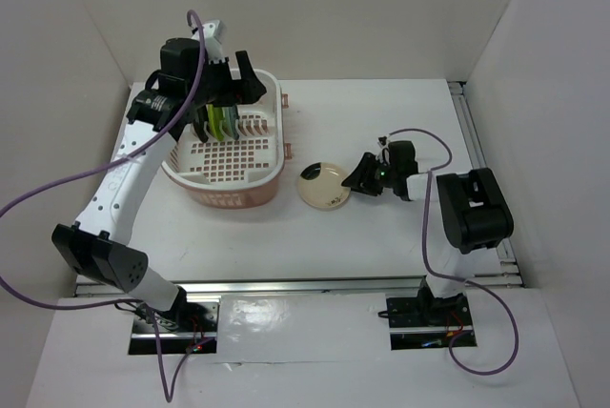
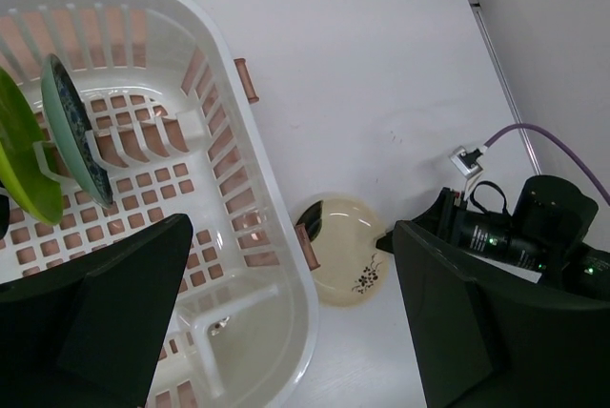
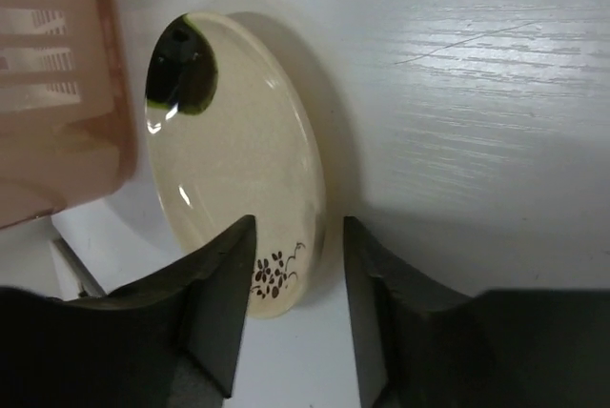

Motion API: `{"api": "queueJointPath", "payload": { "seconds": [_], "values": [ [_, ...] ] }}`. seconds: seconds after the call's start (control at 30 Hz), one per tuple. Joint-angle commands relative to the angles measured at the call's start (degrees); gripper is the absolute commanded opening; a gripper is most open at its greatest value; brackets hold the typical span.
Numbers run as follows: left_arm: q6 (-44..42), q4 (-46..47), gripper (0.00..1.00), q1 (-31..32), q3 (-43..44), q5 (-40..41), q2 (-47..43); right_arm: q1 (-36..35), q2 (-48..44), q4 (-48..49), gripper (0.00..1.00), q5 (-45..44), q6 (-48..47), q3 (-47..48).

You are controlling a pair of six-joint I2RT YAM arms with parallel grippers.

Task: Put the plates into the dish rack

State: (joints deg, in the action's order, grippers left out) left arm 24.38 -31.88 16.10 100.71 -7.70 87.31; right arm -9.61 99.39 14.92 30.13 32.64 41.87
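Note:
The pale pink dish rack [image 1: 233,191] stands at the back left and also shows in the left wrist view [image 2: 240,132]. Three plates stand upright in its dividers: glossy black [image 1: 202,126], lime green [image 1: 215,124] [image 2: 24,165] and blue-green patterned [image 1: 229,122] [image 2: 76,132]. The cream plate [image 1: 324,185] [image 2: 348,246] [image 3: 238,141] lies on the table just right of the rack. My left gripper [image 1: 233,91] [image 2: 291,265] is open and empty above the rack. My right gripper [image 1: 355,179] [image 3: 298,236] is closing, its jaws on either side of the cream plate's right rim.
A brown handle [image 2: 307,246] sticks out of the rack's side close to the cream plate. White walls close in the table at the back and on both sides. A purple cable [image 1: 419,136] loops above the right arm. A metal rail [image 1: 477,141] runs along the right edge.

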Motion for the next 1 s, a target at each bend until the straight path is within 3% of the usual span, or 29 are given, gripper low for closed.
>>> {"api": "queueJointPath", "payload": {
  "seconds": [0.0,0.07,0.13,0.23,0.33,0.37,0.57,0.8,0.9,0.97],
  "values": [
    [0.3,2.6,1.0,-0.2,0.2,-1.3,-3.0,-0.5,3.0,-3.0,0.47,-3.7,0.1,1.9],
    [0.3,2.6,1.0,-0.2,0.2,-1.3,-3.0,-0.5,4.7,-4.1,0.37,-3.7,0.7,2.9],
    [0.3,3.1,1.0,-0.2,0.2,-1.3,-3.0,-0.5,5.8,-4.1,0.37,-3.7,1.2,4.2],
    [0.3,3.1,1.0,-0.2,0.2,-1.3,-3.0,-0.5,7.4,-4.1,0.29,-4.2,2.3,4.2],
    [0.3,3.1,1.0,-0.2,-0.4,-1.3,-3.0,-0.5,7.9,-5.2,0.03,-5.8,2.9,5.6],
    [0.3,3.1,1.0,-0.2,-0.4,-1.3,-3.0,-0.5,8.4,-6.5,0.0,-6.7,2.9,5.6],
    [-0.2,4.2,1.0,-0.2,-2.2,-1.3,-3.0,1.5,4.2,-11.0,0.0,-12.2,4.5,8.0],
    [1.1,4.7,1.0,-0.2,-1.7,-4.7,-0.3,2.0,-15.3,-13.4,0.0,-32.1,10.1,10.6],
    [2.2,5.2,1.0,-0.2,-1.0,-6.4,0.8,1.4,-19.1,-15.8,0.0,-37.7,10.8,12.3],
    [2.7,5.2,1.0,-0.2,-1.0,-8.4,2.9,1.3,-21.3,-15.8,0.0,-36.4,10.1,12.8]
  ]
}}
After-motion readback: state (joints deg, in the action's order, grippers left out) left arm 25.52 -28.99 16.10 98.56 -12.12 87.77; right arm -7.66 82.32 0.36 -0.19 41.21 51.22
